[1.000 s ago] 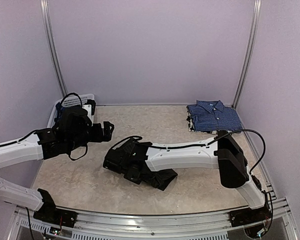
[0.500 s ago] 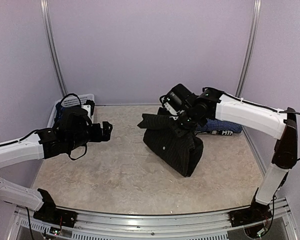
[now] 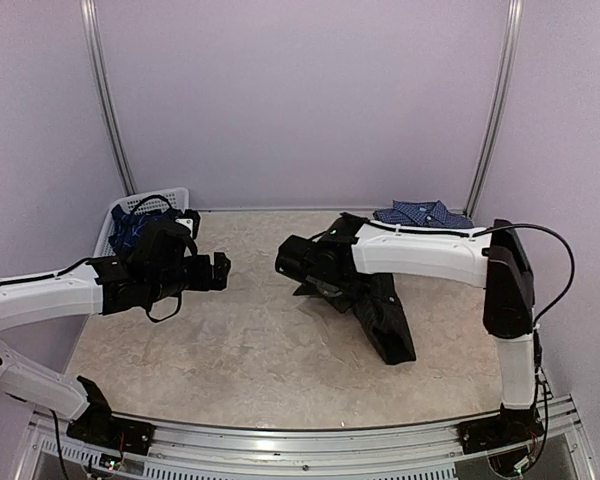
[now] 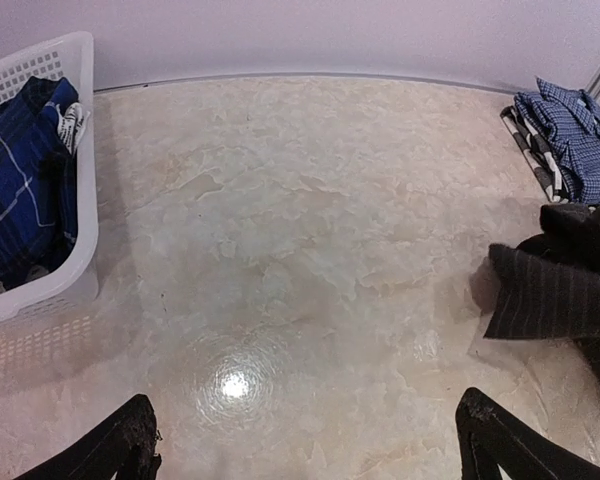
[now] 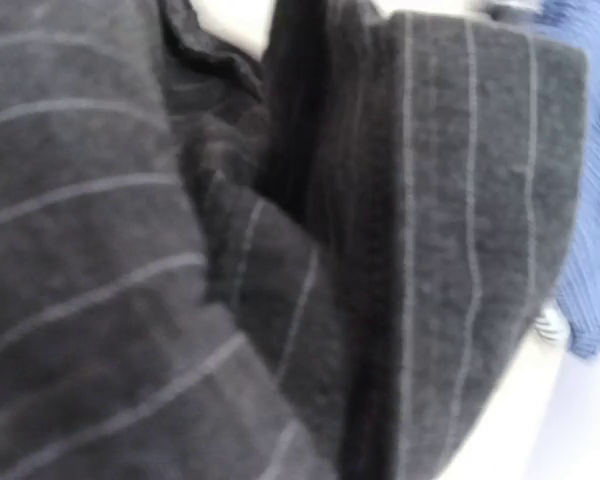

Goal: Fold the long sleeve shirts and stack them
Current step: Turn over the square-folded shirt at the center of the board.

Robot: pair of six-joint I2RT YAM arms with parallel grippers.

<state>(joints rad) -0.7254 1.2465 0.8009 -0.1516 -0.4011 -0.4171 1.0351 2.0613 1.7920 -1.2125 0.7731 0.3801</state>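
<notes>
- At left rear, white basket [image 4: 50, 295] holds the plaid shirt [image 4: 15, 190].
- Pinstriped shirt [image 3: 385, 315] crumpled mid-table; checked shirt [image 3: 420, 213] folded, right rear.
- Left fingers [image 4: 130, 445] wide, empty; right fingers [image 3: 288, 262] at pinstriped shirt, grip indeterminable.

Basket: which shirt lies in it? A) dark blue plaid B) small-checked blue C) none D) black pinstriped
A: the plaid shirt fills the basket at the left; the checked shirt lies far right, the pinstriped shirt mid-table.
</notes>
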